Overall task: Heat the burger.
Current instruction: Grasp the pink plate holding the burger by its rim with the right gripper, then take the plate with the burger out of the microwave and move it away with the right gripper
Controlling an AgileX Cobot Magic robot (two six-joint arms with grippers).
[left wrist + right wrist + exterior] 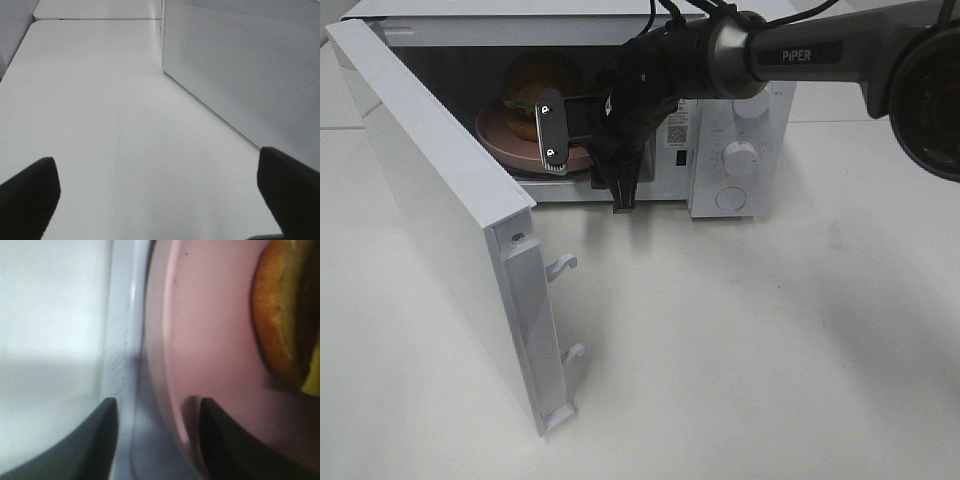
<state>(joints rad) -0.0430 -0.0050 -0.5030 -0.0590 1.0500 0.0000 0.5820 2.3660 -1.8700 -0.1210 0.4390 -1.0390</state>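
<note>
Round burger (535, 85) with glossy golden-brown buns sits on a pale pink round plate (500, 135), both inside the cavity of the white box-shaped microwave oven (740, 110). White microwave door (430, 210) swung wide open to the left.

Right gripper (552, 132), black with a grey finger plate, reaches in through the opening from the right of the high view. In the right wrist view its two dark fingertips (217, 440) straddle the plate's near rim — one over the plate's top surface, one outside the rim by the oven's front sill. Jaws partway apart; whether they are pinching the rim or merely bracketing it cannot be told.

Left gripper (160, 200) hangs low over the bare white tabletop (100, 100) beside the oven's open white door, jaws spread wide, nothing between them.

Likely step: seating the plate inside, with door and dial still to come.

Risks from here:
- Backing out with a finger hooked on the rim — plate dragged forward over the sill, burger sliding or tipping off.
- Plate left near the front edge — door fouling on it when shut.
- Closing the door before the right arm clears — arm trapped.
</note>
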